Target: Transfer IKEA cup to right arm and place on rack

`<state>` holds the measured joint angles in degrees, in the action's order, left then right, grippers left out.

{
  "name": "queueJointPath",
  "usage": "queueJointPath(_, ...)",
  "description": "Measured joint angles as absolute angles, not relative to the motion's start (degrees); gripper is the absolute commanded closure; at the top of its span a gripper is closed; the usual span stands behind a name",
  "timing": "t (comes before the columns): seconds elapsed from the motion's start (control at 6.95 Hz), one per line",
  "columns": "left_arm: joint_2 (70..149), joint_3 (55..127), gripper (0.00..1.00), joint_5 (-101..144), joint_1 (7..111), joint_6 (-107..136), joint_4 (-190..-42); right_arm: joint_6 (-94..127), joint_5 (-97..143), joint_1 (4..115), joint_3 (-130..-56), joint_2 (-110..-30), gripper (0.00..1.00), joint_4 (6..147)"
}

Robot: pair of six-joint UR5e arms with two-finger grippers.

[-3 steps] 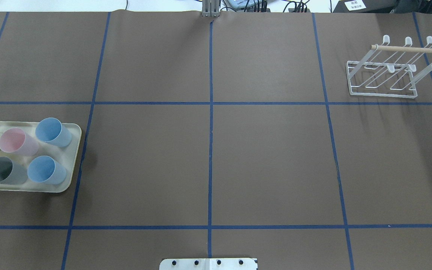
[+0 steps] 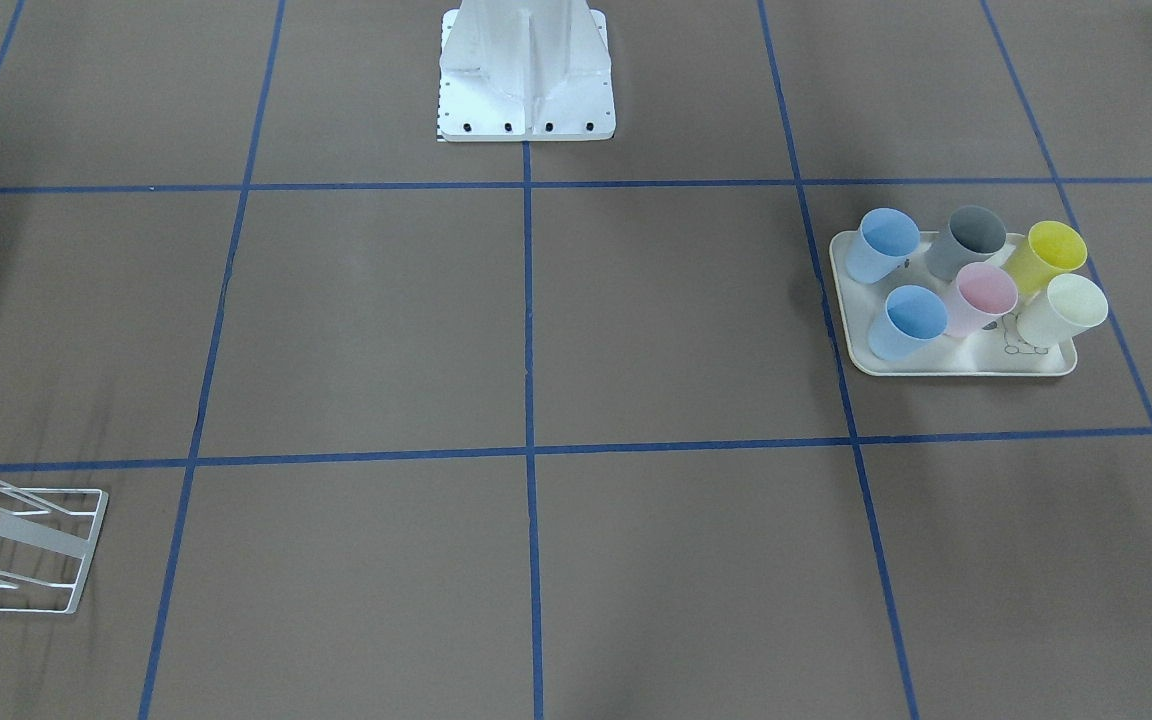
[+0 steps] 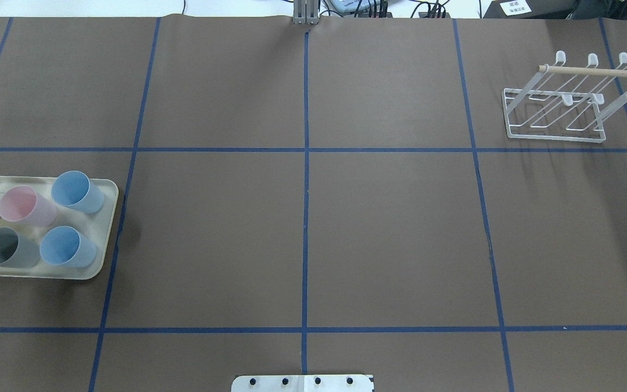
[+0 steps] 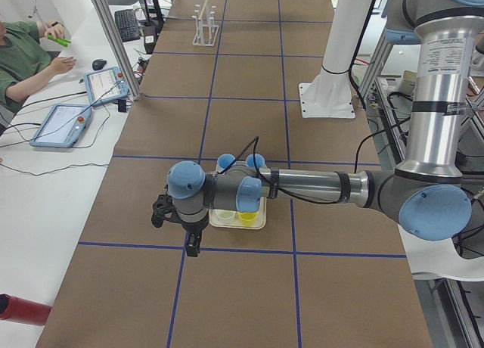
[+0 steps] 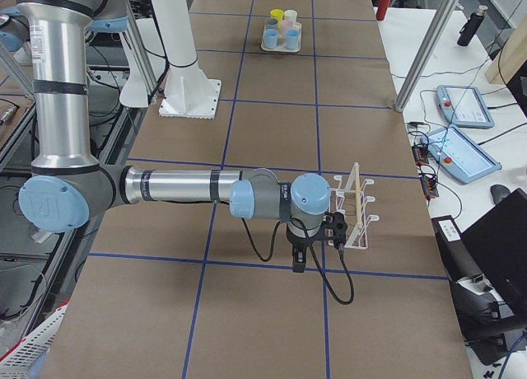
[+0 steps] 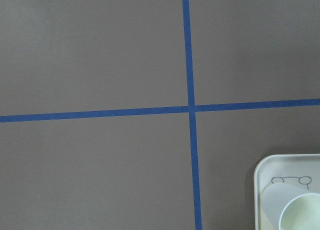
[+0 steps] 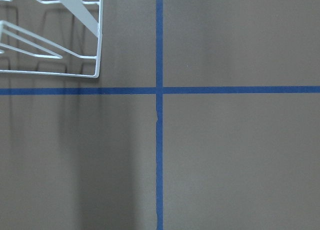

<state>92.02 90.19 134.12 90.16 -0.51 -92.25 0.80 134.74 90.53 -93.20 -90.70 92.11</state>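
Step in hand: the very start, by my reading; no cup has been picked and the rack (image 3: 555, 111) carries nothing.
Cups: six stand upright on the cream tray (image 3: 104, 239) at the robot's left end of the table (image 3: 302, 228): two blue (image 3: 77, 191), one pink (image 3: 22, 206), one grey (image 3: 6, 247), one yellow (image 2: 1046, 255), one pale green (image 2: 1064, 310). The task does not say which one to take.
Rack: at the far right corner of the table, well apart from the tray, its wooden dowel (image 3: 596, 71) across the top.
Left arm: stretched high over the table in the left side view, its gripper (image 4: 160, 209) just beside the tray; its wrist camera sees only one tray corner and the pale green cup.
Right arm: reaching out near the rack in the right side view, its gripper (image 5: 336, 228) close to the wire frame.
Fingers: only the side views show them, so I cannot tell how far either pair is open; neither seems to hold anything.
Next move: probably the left arm shifts over a cup and comes down around its wall, then carries it toward the middle for the hand-over.
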Motion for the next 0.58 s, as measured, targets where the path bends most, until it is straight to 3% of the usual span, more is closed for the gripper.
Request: queueJointPath(0.58, 92.33, 93.2, 0.0, 134.13, 89.97, -0.13, -92.1, 0.95, 134.72, 90.43, -93.4, -89.68, 0.0, 92.03)
